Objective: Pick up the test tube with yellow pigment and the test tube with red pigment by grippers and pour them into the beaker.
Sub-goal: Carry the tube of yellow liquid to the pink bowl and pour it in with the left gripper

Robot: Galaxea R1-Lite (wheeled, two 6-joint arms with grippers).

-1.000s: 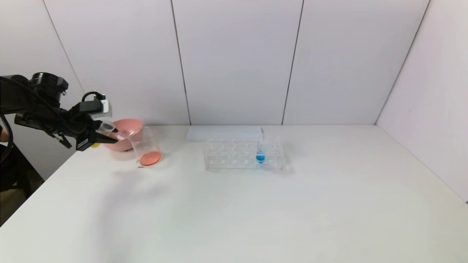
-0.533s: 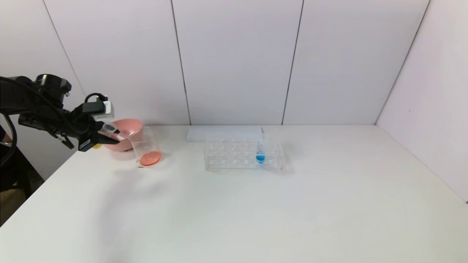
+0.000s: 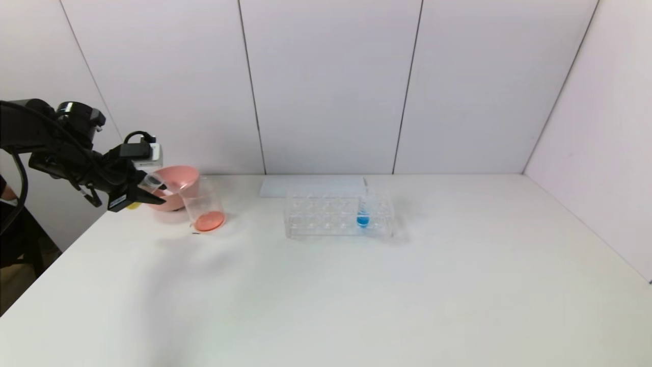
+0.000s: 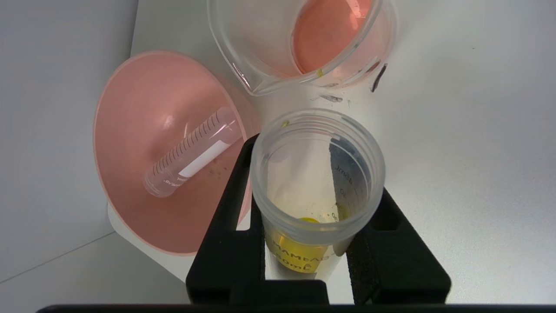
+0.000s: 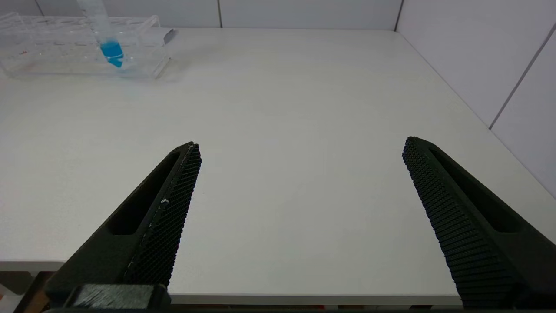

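My left gripper (image 3: 150, 192) is shut on the test tube with yellow pigment (image 3: 151, 180) and holds it tilted above the table's left edge. The tube's open mouth points toward the beaker (image 3: 204, 206). In the left wrist view the black fingers (image 4: 226, 208) clamp the tube (image 4: 317, 174), and the yellow liquid sits at its lower end. The beaker (image 4: 243, 39) stands just beyond the tube, with red-orange liquid on its bottom. No tube holding red liquid shows. My right gripper (image 5: 299, 145) is open and empty over the table's front edge.
A pink bowl (image 3: 178, 178) stands beside the beaker, touching it. An empty clear graduated tube (image 4: 195, 152) lies inside the bowl (image 4: 130, 204). A clear tube rack (image 3: 326, 216) with a blue-liquid tube (image 3: 362, 214) stands mid-table, before a flat white sheet (image 3: 310, 186).
My left gripper has barely moved, with the yellow tube in it. Nothing else has moved.
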